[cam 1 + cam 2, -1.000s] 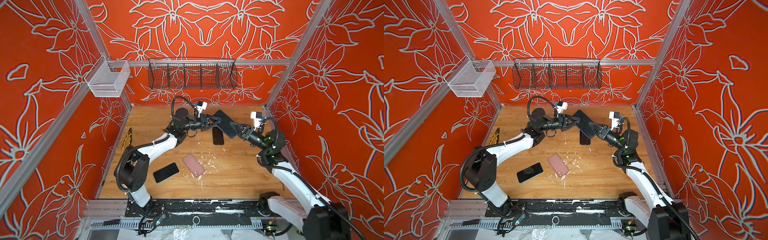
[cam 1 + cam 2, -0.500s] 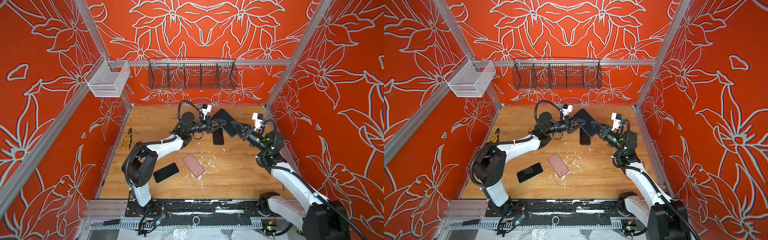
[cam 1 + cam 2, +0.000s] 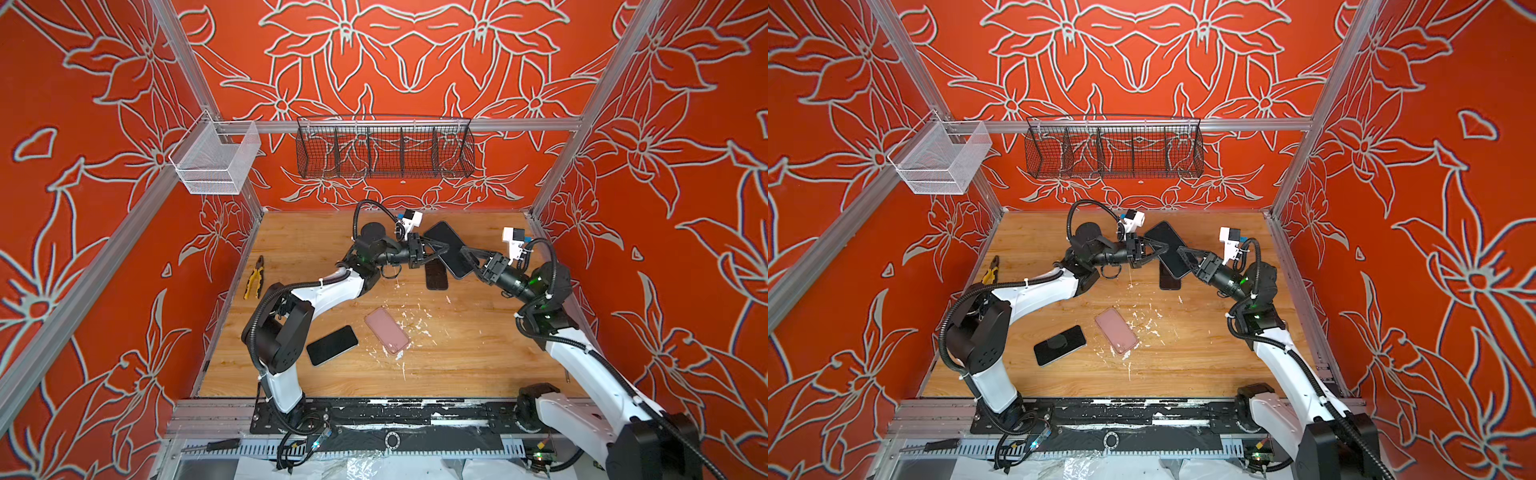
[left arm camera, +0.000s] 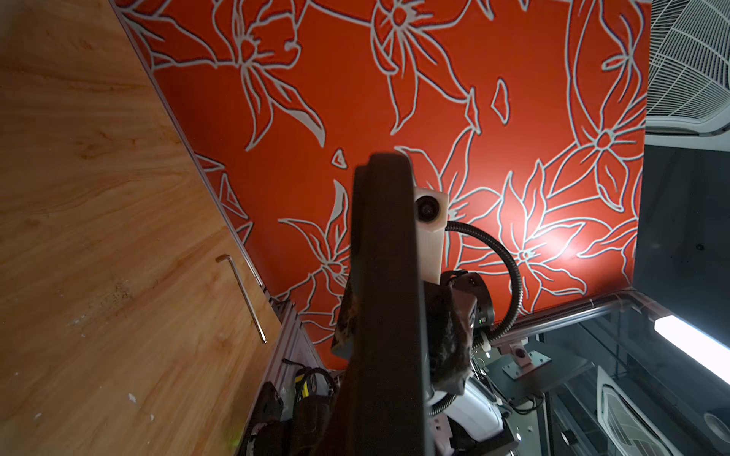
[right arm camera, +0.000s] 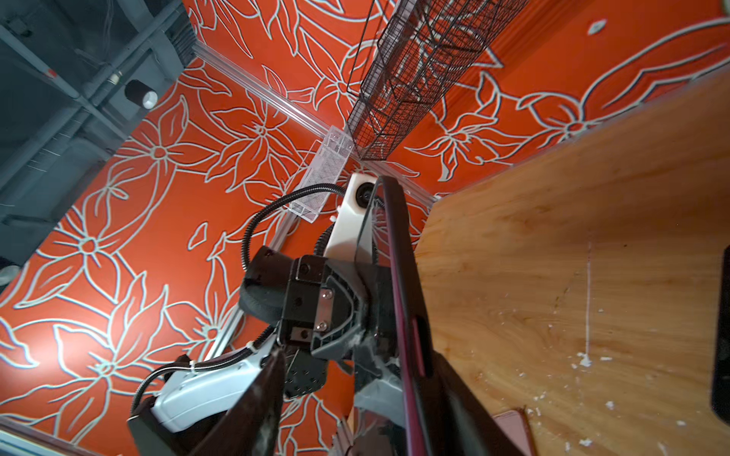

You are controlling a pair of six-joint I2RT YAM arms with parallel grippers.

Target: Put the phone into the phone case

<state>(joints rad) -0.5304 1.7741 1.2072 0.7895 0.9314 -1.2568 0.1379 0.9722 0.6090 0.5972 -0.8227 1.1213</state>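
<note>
The left end effector (image 3: 441, 249) is clamping the phone (image 3: 444, 235) aloft; the right end effector (image 3: 466, 259) is gaping open around it.

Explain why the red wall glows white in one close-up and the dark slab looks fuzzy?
Left wrist view: glare bleaches a patch of wall, and the held phone, edge-on near the lens, blurs. Right wrist view: its maroon edge is crisper. Both top views: sharp, evenly lit.

Black case (image 3: 436, 278) — half hidden beneath the held device (image 3: 451, 246).
</note>
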